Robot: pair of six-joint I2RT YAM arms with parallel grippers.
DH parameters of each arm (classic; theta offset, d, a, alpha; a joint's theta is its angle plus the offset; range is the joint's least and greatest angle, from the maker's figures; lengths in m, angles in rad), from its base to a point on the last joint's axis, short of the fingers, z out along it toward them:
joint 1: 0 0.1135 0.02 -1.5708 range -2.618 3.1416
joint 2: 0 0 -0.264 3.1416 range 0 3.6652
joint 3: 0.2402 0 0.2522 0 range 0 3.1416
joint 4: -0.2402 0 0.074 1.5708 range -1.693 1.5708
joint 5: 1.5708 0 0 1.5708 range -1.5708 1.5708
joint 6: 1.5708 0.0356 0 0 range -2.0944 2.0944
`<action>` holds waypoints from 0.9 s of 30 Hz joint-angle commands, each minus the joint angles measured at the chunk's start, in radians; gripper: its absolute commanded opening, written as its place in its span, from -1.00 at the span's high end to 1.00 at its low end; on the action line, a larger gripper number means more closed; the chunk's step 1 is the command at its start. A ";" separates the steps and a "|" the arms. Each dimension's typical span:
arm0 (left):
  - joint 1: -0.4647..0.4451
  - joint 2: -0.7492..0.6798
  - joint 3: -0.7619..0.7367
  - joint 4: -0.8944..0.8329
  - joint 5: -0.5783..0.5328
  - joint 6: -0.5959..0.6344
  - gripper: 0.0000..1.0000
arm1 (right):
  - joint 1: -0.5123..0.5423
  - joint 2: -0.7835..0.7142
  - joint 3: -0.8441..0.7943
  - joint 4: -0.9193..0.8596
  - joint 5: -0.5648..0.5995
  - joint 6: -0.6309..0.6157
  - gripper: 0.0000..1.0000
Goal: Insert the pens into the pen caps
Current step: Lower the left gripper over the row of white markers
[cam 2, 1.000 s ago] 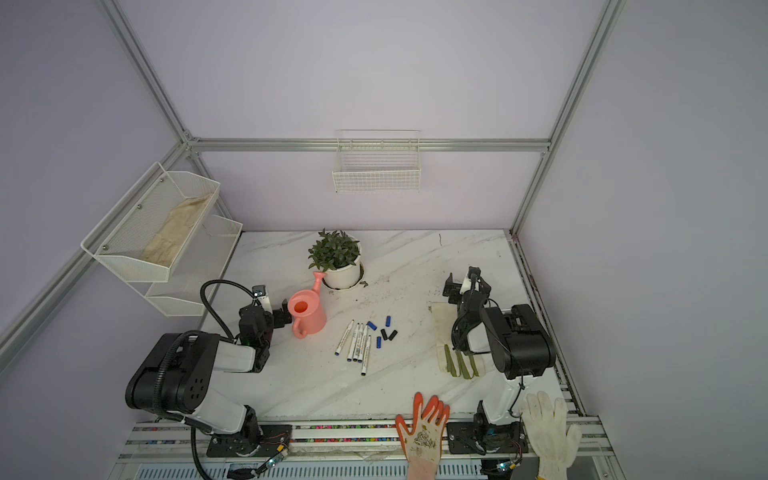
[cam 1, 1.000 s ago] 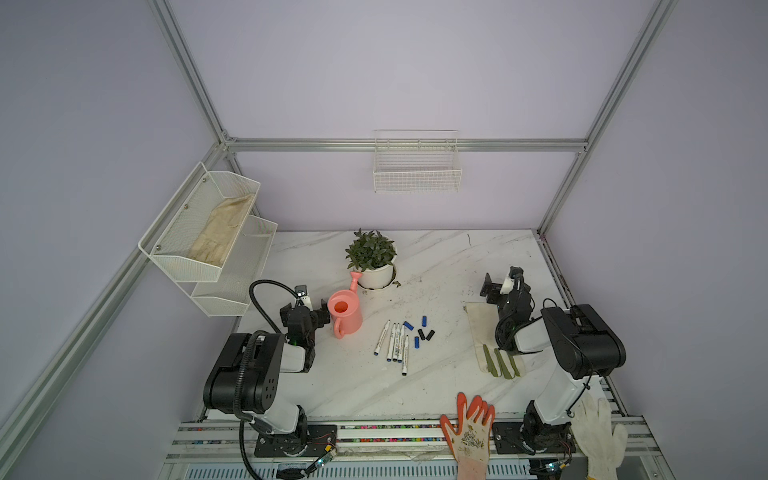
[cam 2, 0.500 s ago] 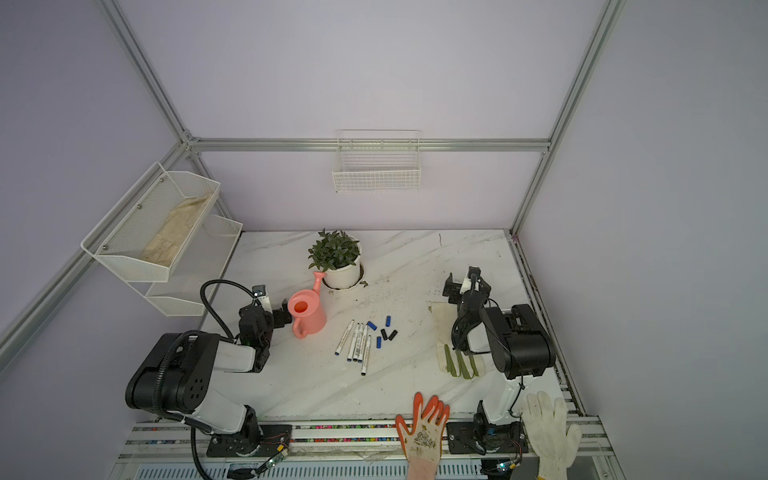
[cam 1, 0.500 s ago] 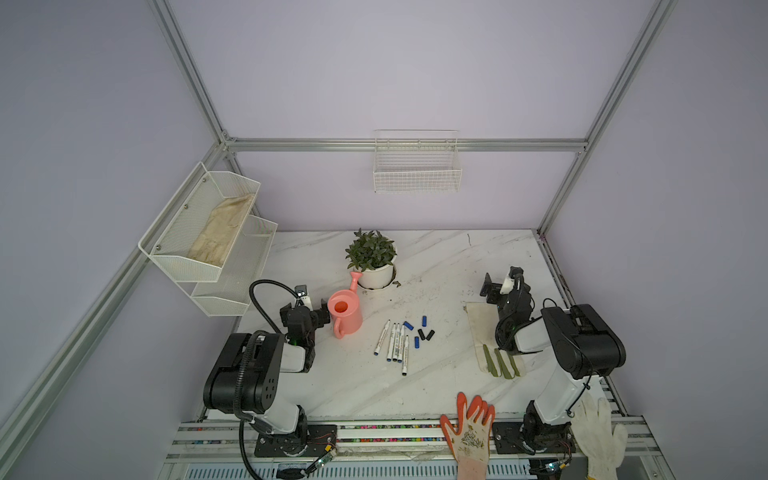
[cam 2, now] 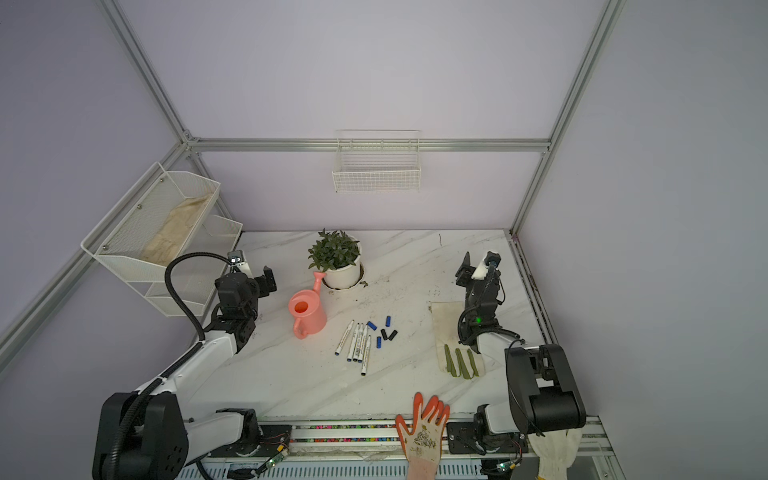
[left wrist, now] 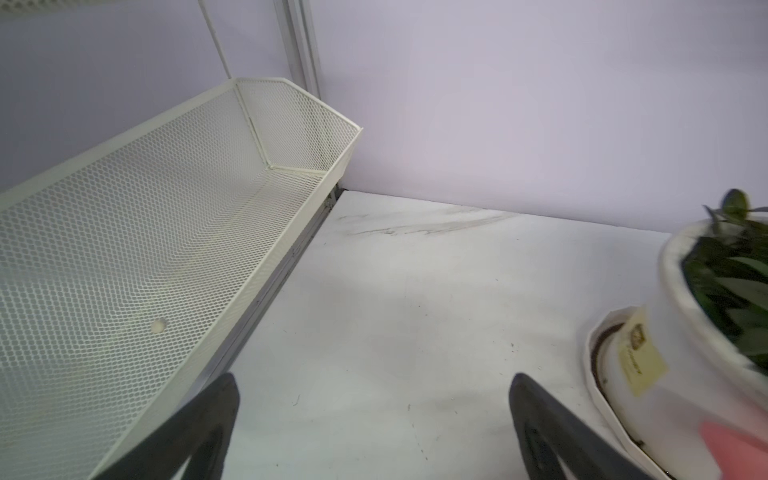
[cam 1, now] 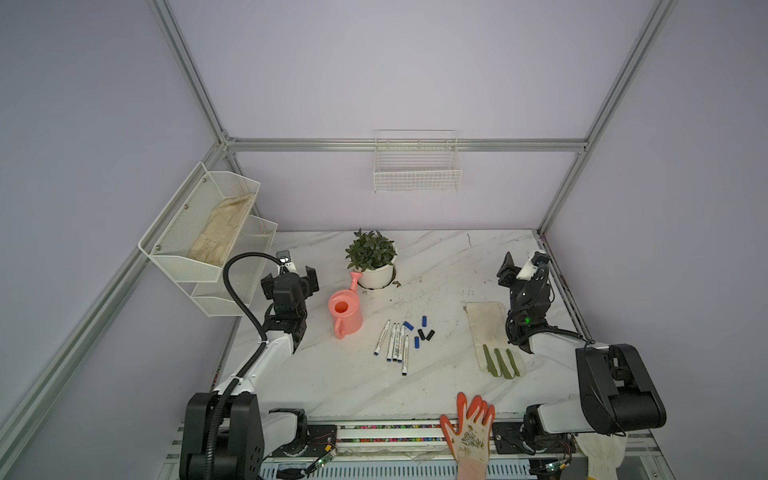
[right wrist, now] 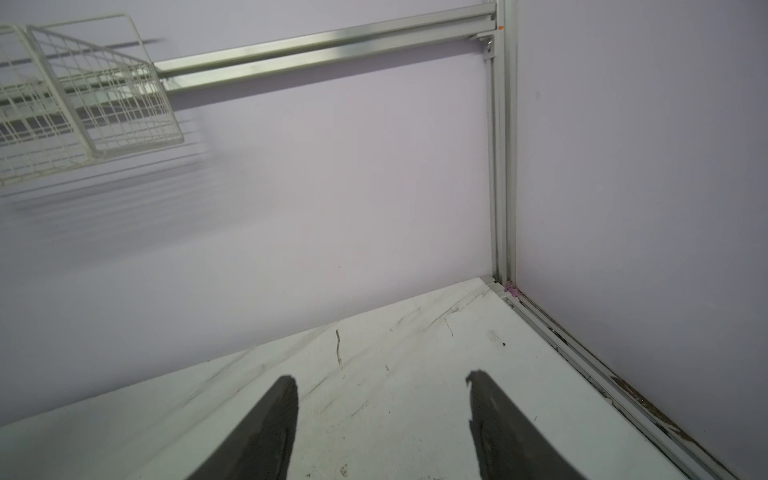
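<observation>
Several white pens (cam 1: 392, 343) (cam 2: 356, 343) lie side by side on the marble table in both top views. Just right of them are several short blue and black pen caps (cam 1: 420, 330) (cam 2: 384, 330), loose on the table. My left gripper (cam 1: 291, 280) (left wrist: 374, 380) is open and empty, raised at the table's left, well away from the pens. My right gripper (cam 1: 519, 270) (right wrist: 380, 377) is at the far right, also open with only bare table between its fingers. Neither wrist view shows a pen or a cap.
A pink watering can (cam 1: 345, 311) stands left of the pens, with a potted plant (cam 1: 372, 259) behind it. A white glove with green fingers (cam 1: 492, 336) lies on the right. An orange glove (cam 1: 469, 424) hangs over the front edge. Mesh shelves (cam 1: 199, 232) line the left wall.
</observation>
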 commanded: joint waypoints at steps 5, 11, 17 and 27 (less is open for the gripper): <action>-0.473 -0.156 0.081 -0.285 0.062 -0.061 -1.00 | 0.028 -0.071 0.067 -0.158 0.138 0.141 -0.36; -0.689 -0.041 0.120 -0.288 0.235 -0.089 -0.99 | 0.030 -0.063 0.104 -0.229 0.127 0.179 -0.35; -0.693 0.176 0.169 -0.280 0.329 -0.093 -0.99 | 0.094 -0.037 0.168 -0.356 0.167 0.136 -0.26; -0.643 0.211 0.047 -0.226 0.238 -0.155 -0.99 | 0.142 -0.041 0.196 -0.463 0.155 0.141 -0.26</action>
